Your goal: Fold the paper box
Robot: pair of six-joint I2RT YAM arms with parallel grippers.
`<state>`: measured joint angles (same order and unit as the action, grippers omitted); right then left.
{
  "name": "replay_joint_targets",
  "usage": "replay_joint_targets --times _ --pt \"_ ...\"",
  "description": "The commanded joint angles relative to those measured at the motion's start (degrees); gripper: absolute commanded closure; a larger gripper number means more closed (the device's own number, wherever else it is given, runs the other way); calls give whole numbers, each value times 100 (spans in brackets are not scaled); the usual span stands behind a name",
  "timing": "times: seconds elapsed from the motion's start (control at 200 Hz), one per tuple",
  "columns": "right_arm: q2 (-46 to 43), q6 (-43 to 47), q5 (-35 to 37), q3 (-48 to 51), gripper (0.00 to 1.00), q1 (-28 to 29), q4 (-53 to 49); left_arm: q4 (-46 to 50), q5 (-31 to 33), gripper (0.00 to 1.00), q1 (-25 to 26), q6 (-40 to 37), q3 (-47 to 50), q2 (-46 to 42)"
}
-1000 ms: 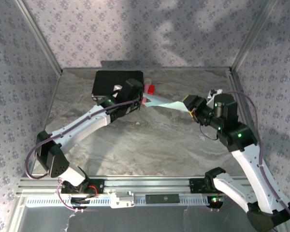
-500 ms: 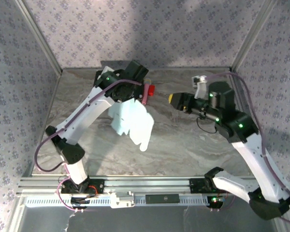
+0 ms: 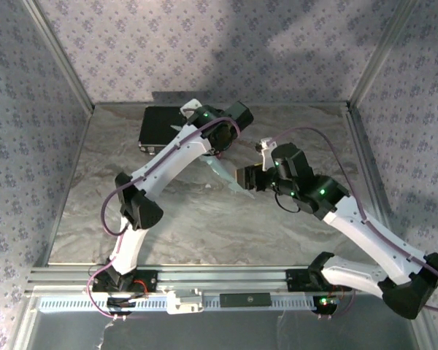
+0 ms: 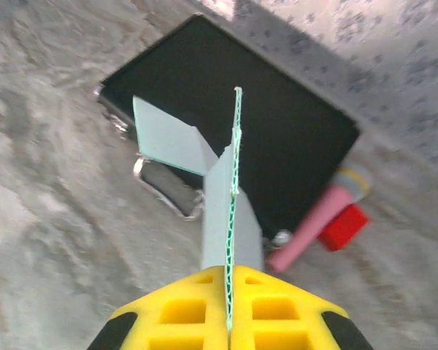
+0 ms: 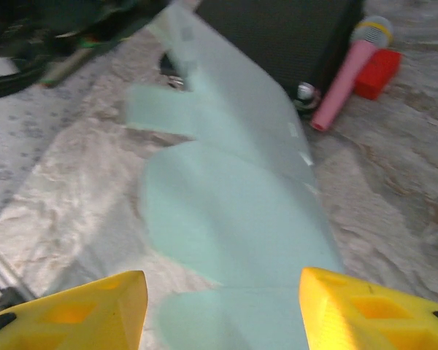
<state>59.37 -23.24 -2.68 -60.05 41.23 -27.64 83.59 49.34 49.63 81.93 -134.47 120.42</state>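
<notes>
The paper box is a flat pale-blue blank (image 4: 219, 197) with rounded flaps, held off the table. My left gripper (image 4: 230, 292) is shut on its thin edge, so in the left wrist view the card stands edge-on between the yellow fingers. In the top view the blank (image 3: 226, 171) hangs between the two arms near the table's middle, below the left gripper (image 3: 216, 151). My right gripper (image 5: 223, 306) is open, its yellow fingertips wide apart at the near end of the blank's broad face (image 5: 233, 211). In the top view the right gripper (image 3: 243, 177) sits at the card's right end.
A black rectangular case (image 3: 160, 127) lies at the back left of the marbled table (image 3: 204, 226). Next to it lie a pink microphone-shaped toy (image 5: 347, 69) and a red block (image 5: 379, 69). Patterned walls close in the back and sides.
The left gripper has turned with the blank, which now shows edge-on from above. The right gripper has moved left and nearer, up to the card, and opened wider.
</notes>
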Motion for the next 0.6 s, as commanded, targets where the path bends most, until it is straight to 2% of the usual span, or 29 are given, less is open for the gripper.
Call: replay_joint_targets --times 0.0,0.105,0.28,0.49,0.595 --pt "-173 428 18 294 41 -163 437 161 423 100 12 -543 417 -235" --pt "-241 697 -117 391 41 -74 515 -400 263 100 19 -814 709 -343" --pt "-182 1013 -209 306 41 348 563 -475 234 100 20 -945 510 -335" --pt "49 1017 512 208 39 1230 699 -458 179 100 33 -1100 199 -406" --pt "324 1056 1139 -6 38 1663 639 -387 131 100 28 -1188 -9 -323"
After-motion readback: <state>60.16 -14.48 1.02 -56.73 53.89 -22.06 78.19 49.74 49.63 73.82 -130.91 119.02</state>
